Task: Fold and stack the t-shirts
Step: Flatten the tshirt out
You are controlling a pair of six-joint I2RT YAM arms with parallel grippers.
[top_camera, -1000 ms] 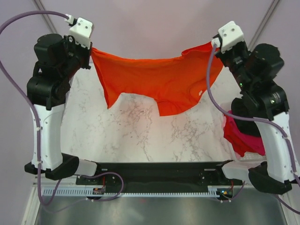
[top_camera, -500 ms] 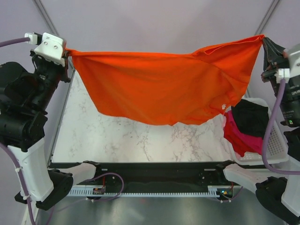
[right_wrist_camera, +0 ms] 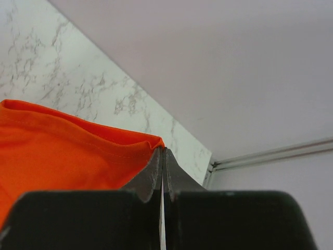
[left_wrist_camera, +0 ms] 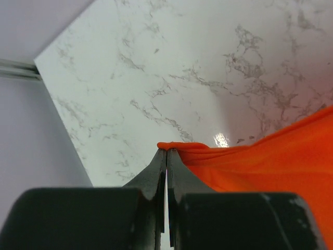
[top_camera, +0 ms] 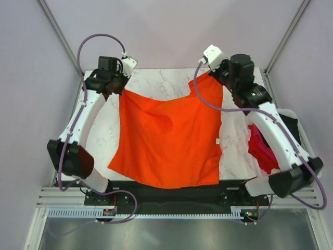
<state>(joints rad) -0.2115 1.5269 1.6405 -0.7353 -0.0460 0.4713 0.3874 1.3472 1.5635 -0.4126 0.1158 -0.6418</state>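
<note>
The orange-red t-shirt (top_camera: 166,138) is held spread in the air over the marble table (top_camera: 104,135), its near hem hanging at the front edge. My left gripper (top_camera: 120,87) is shut on its far left corner; the left wrist view shows the cloth (left_wrist_camera: 270,156) pinched at the fingertips (left_wrist_camera: 166,152). My right gripper (top_camera: 207,74) is shut on its far right corner, seen in the right wrist view (right_wrist_camera: 162,150) with the cloth (right_wrist_camera: 62,151) beside it. A pink t-shirt (top_camera: 260,151) and a black t-shirt (top_camera: 290,121) lie in the basket at the right.
The white mesh basket (top_camera: 307,151) stands at the table's right edge under my right arm. The black mounting rail (top_camera: 166,194) runs along the near edge. Enclosure walls and frame posts close in the back and sides.
Both grippers have dropped from high and wide apart to lower and closer together, still well above the table. The orange-red shirt, earlier stretched hanging in the air, is still held in the air, now swung out toward the front edge.
</note>
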